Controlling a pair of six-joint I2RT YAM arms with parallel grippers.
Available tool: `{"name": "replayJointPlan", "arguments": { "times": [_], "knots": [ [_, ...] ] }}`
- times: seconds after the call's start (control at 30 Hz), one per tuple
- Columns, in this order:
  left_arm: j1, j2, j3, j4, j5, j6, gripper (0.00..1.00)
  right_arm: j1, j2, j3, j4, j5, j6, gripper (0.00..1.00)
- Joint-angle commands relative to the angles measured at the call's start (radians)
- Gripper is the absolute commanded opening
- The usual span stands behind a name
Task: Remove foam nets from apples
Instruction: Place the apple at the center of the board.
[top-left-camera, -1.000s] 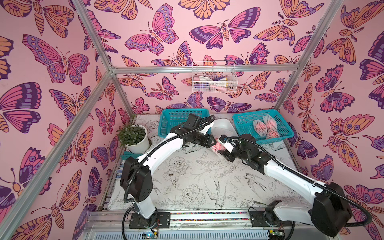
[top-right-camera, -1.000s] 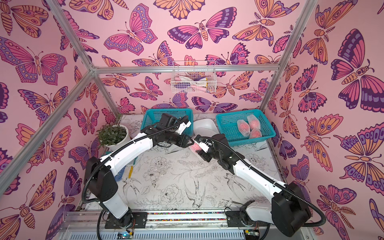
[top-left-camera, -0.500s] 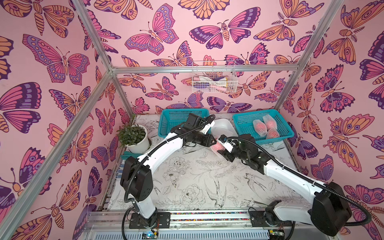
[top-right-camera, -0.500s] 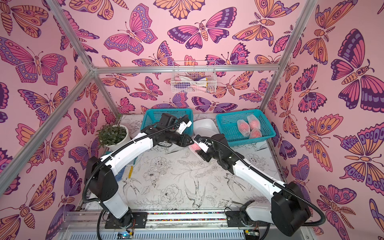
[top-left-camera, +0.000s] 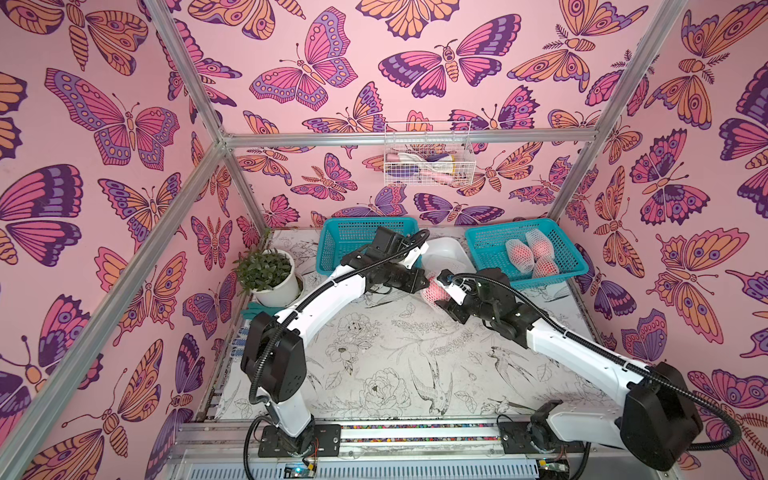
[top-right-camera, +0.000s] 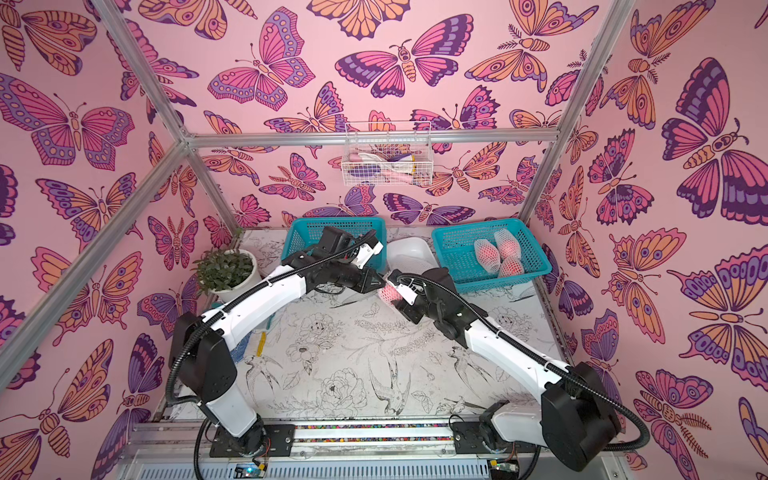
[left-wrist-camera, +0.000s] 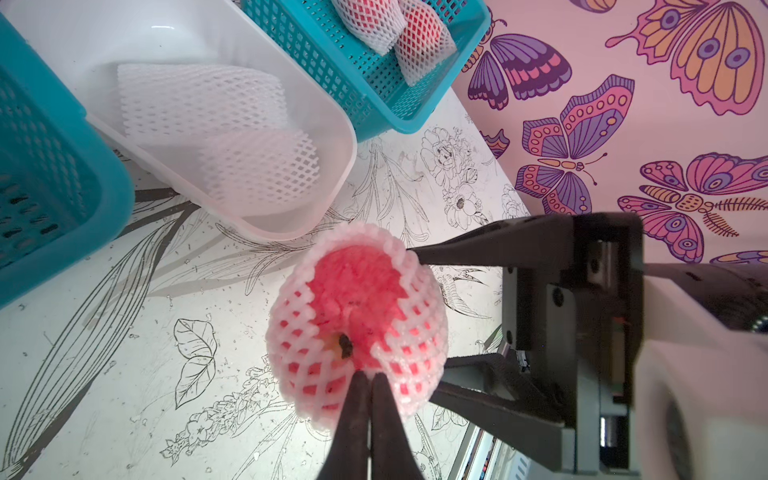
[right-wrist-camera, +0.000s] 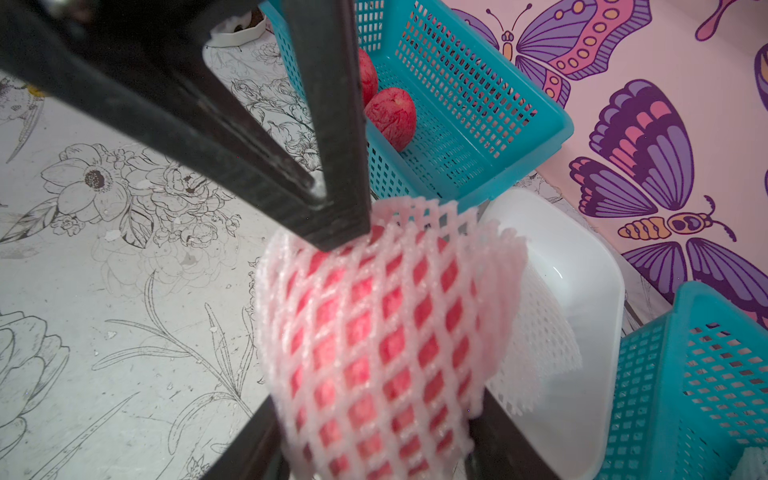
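Note:
A red apple (left-wrist-camera: 353, 291) in a white foam net (left-wrist-camera: 411, 353) hangs above the table's middle, also in both top views (top-left-camera: 434, 291) (top-right-camera: 388, 293). My right gripper (right-wrist-camera: 374, 449) is shut on the apple, one finger (left-wrist-camera: 478, 253) on each side of the netted fruit. My left gripper (left-wrist-camera: 369, 376) is shut on the net's rim beside the stem end, and its tips (right-wrist-camera: 340, 232) show against the net (right-wrist-camera: 374, 332). Three more netted apples (top-left-camera: 528, 255) lie in the right teal basket (top-left-camera: 490, 245). Bare apples (right-wrist-camera: 392, 116) lie in the left teal basket (top-left-camera: 332, 249).
A white tray (left-wrist-camera: 345, 137) holding two empty foam nets (left-wrist-camera: 199, 104) stands between the baskets, just behind the grippers. A potted plant (top-left-camera: 270, 274) is at the left back. A wire basket (top-left-camera: 428, 153) hangs on the back wall.
My left gripper's jaws have closed onto the net's rim. Both arms and the apple have hardly shifted.

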Motion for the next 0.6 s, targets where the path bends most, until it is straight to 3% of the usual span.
{"name": "replayJointPlan", "arguments": {
  "times": [0.0, 0.57],
  "knots": [
    [0.0, 0.028, -0.027, -0.01, 0.039, 0.005, 0.0, 0.024, 0.014, -0.018, 0.056, -0.028, 0.033, 0.32],
    [0.001, 0.077, -0.108, -0.006, 0.067, 0.056, 0.0, 0.038, 0.113, -0.143, 0.261, -0.095, 0.128, 0.38]
  ]
}}
